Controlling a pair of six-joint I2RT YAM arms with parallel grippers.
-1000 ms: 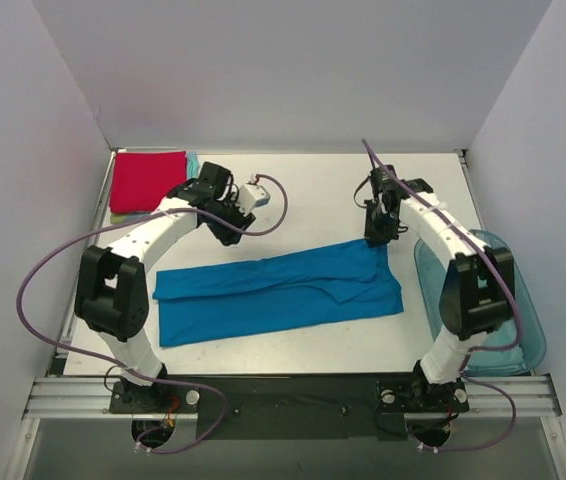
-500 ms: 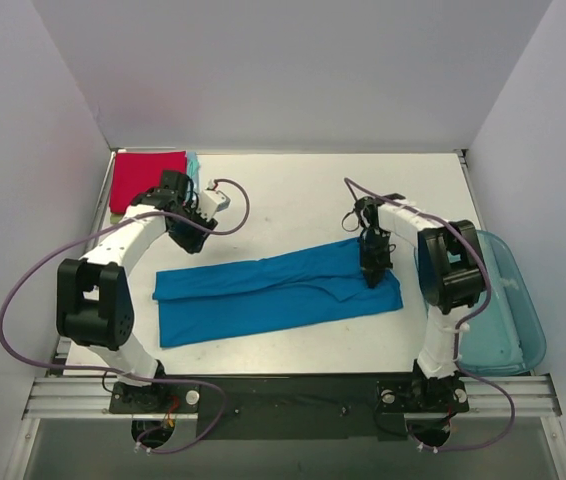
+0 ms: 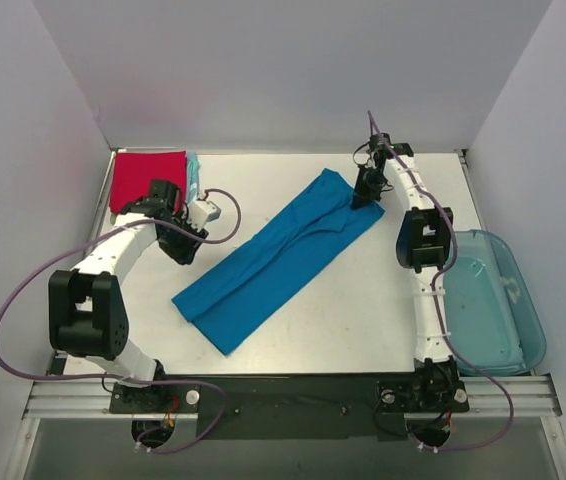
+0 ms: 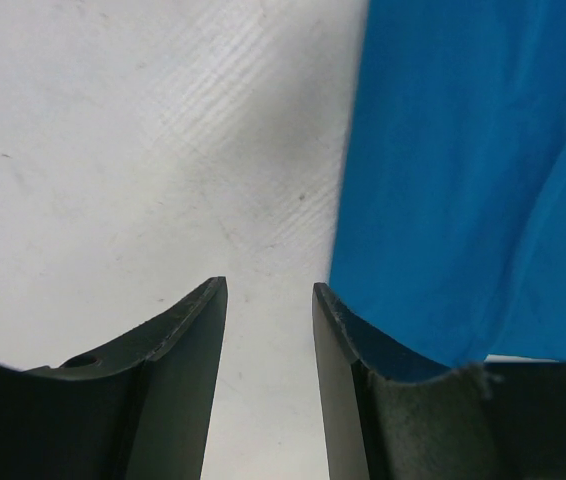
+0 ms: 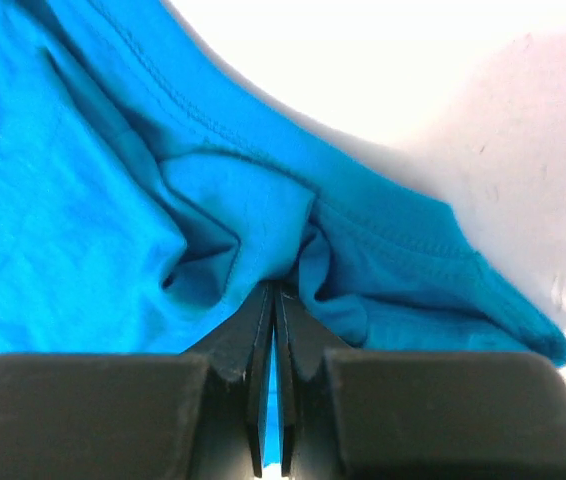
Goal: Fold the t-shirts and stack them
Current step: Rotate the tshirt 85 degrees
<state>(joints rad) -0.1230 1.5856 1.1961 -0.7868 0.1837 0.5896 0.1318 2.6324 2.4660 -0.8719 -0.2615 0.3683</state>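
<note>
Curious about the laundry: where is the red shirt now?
In the overhead view, the red shirt lies folded in the far left corner of the table, a light teal cloth beside it.

I have pulled my right gripper [image 3: 362,197] from the middle of the table [image 3: 343,320] to the far side, and my right arm [image 3: 421,240] is now stretched out long. The blue t-shirt [image 3: 278,258] came along, so it has swung from lying sideways to lying slanted. My left gripper [image 3: 183,248] has slid back left, closer to the red t-shirt [image 3: 146,180].
</note>
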